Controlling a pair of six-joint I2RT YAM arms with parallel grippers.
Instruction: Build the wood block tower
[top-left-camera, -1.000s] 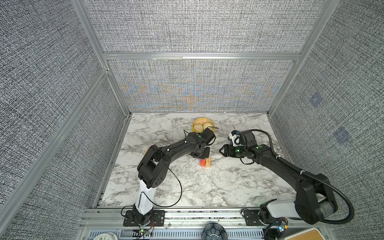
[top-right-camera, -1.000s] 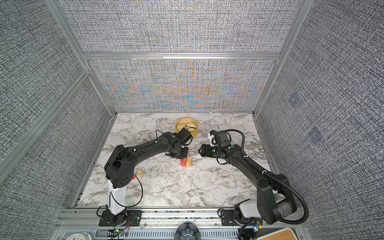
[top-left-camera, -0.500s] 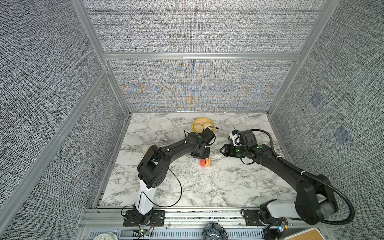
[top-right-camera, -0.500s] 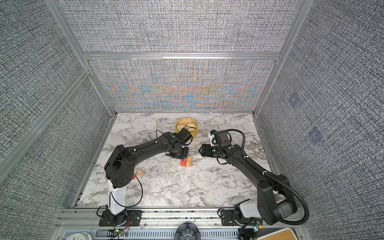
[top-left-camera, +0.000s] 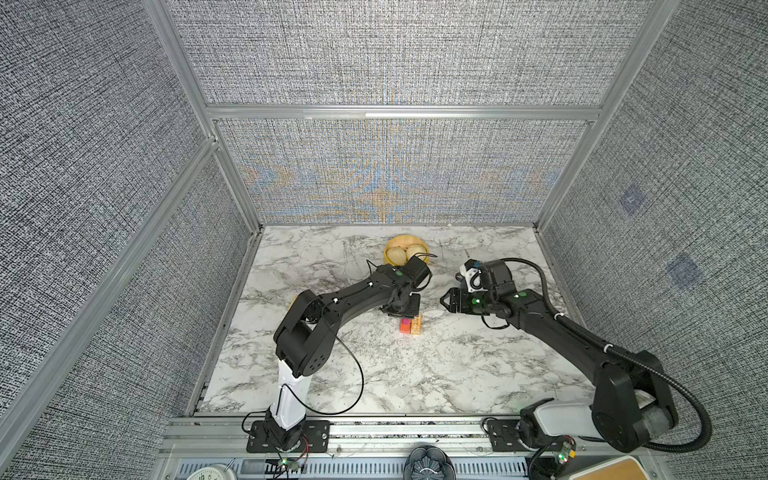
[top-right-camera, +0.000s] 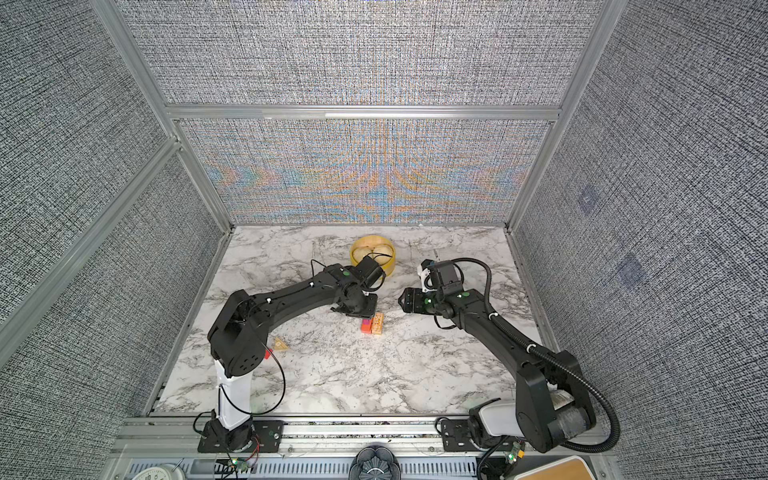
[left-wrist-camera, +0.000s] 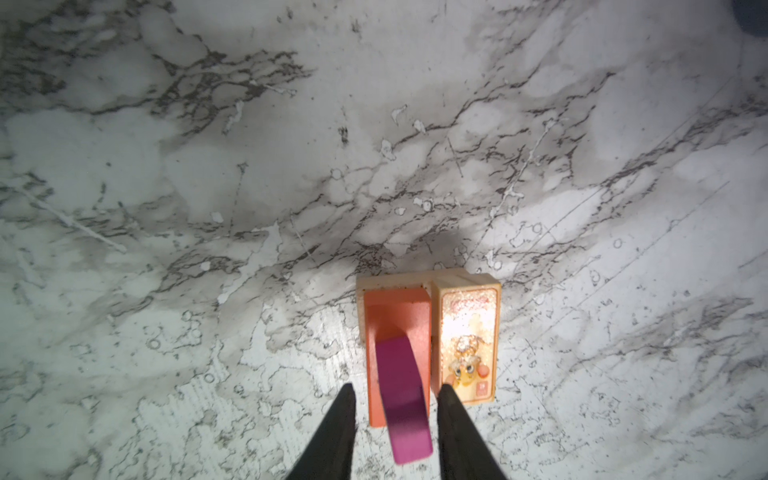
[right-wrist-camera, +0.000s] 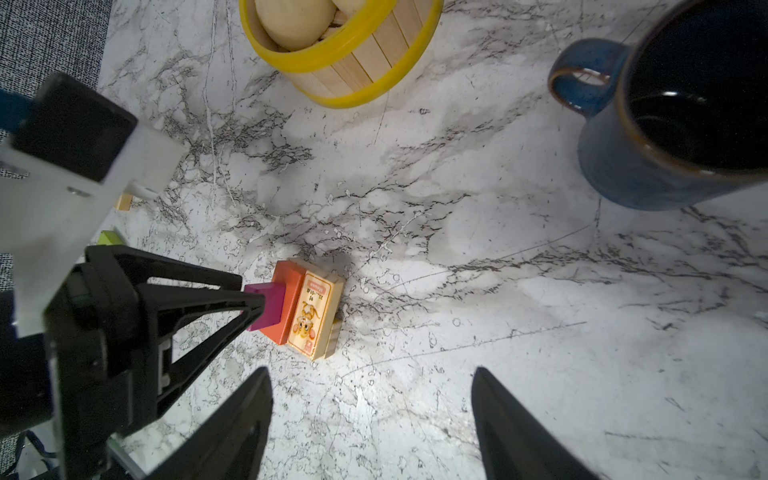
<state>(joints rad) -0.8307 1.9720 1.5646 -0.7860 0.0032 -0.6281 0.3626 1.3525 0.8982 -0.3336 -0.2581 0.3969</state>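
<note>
The tower (top-left-camera: 410, 325) (top-right-camera: 372, 325) stands mid-table: an orange block (left-wrist-camera: 397, 320) (right-wrist-camera: 291, 282) beside a tan picture block (left-wrist-camera: 467, 340) (right-wrist-camera: 313, 316), both on a tan base. A pink block (left-wrist-camera: 401, 399) (right-wrist-camera: 270, 305) sits on the orange one. My left gripper (left-wrist-camera: 397, 388) (top-left-camera: 400, 309) (right-wrist-camera: 251, 295) straddles the pink block, open, with a small gap on each side. Right of the tower, my right gripper (right-wrist-camera: 370, 374) (top-left-camera: 446, 300) (top-right-camera: 405, 300) hovers wide open with nothing in it.
A yellow steamer basket (top-left-camera: 405, 252) (top-right-camera: 372, 254) (right-wrist-camera: 345, 50) with buns stands behind the tower. A blue mug (right-wrist-camera: 673, 124) is near my right arm. A lime block (right-wrist-camera: 110, 237) and a tan block (right-wrist-camera: 123, 202) lie beyond the left gripper. A tan triangle (top-right-camera: 280, 345) lies by the left arm.
The left jaws have parted and let go of the pink block, which stays on the orange block. Neither arm has visibly shifted.
</note>
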